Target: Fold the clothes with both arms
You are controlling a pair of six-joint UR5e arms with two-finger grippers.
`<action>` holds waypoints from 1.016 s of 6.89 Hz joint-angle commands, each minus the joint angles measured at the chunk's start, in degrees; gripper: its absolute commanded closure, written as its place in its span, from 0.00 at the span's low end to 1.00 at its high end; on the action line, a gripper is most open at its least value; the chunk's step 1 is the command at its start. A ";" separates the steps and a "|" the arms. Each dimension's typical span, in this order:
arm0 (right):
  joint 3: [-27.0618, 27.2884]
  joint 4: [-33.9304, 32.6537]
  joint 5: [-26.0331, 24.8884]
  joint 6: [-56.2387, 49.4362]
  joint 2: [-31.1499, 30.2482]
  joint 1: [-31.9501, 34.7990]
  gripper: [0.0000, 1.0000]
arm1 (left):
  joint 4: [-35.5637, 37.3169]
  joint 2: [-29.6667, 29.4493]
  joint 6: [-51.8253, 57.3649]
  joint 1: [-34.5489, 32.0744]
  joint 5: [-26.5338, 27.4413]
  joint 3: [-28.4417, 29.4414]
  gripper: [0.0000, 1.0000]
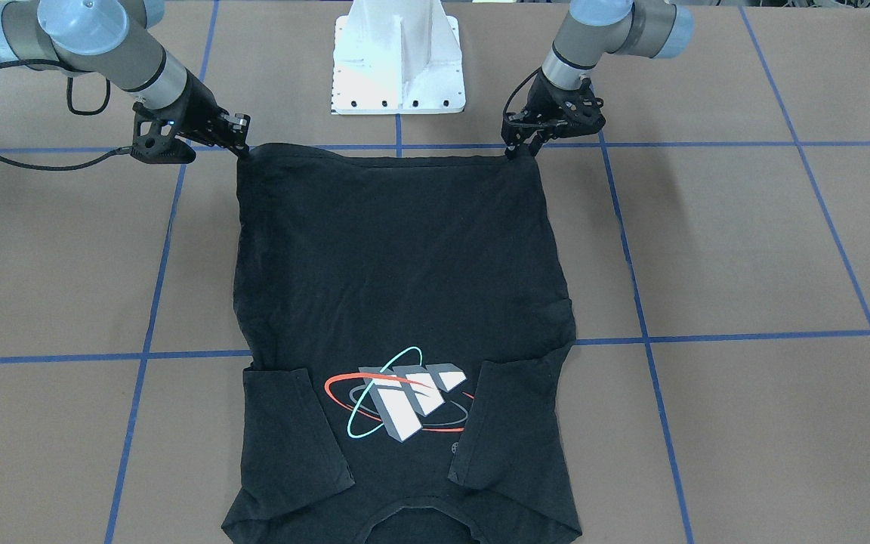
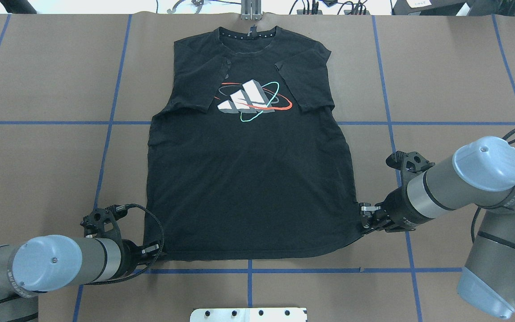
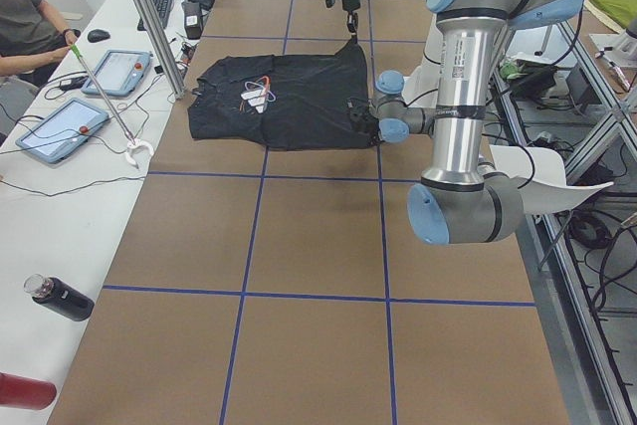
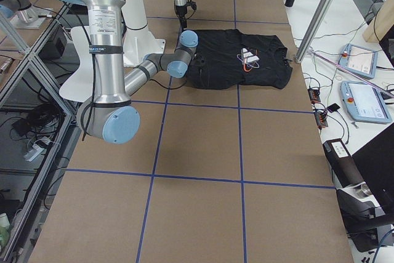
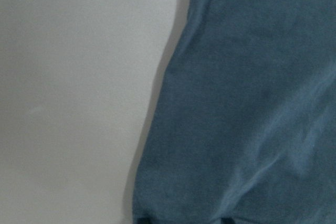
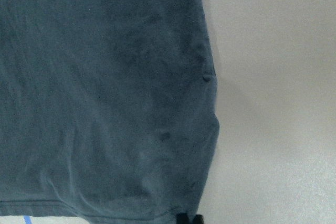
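Toward the table's [image 2: 38, 179] robot-side edge, the left gripper [image 2: 154, 250] and the right gripper [image 2: 364, 219] sit at the two hem corners of the black T-shirt [image 2: 248, 188]. The right one has its fingers drawn close together, pinching a corner of cloth; the left one is partly open. The hem runs slack between them. The shirt lies flat at mid-table with its logo [image 2: 251, 100] up, its sleeves folded inward and its collar [image 2: 249, 33] near the far edge. Black fingers against black cloth make the exact grip hard to make out. Both wrist views show mostly fabric and table, with the fingertips cut off at the bottom.
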 commanded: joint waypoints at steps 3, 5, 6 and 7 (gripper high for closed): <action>0.09 0.00 1.12 0.00 -0.29 1.33 1.00 | 0.67 -0.16 0.01 0.25 -0.07 -0.03 0.44; 0.09 0.00 1.12 0.00 -0.29 1.42 1.00 | 0.67 -0.25 -0.08 0.34 -0.07 -0.03 0.47; 0.01 -0.09 1.12 -0.09 -0.29 1.42 1.00 | 0.67 -0.33 -0.08 0.34 -0.07 -0.03 0.52; 0.00 -0.09 1.12 -0.09 -0.29 1.42 1.00 | 0.67 -0.34 -0.08 0.34 -0.07 -0.03 0.74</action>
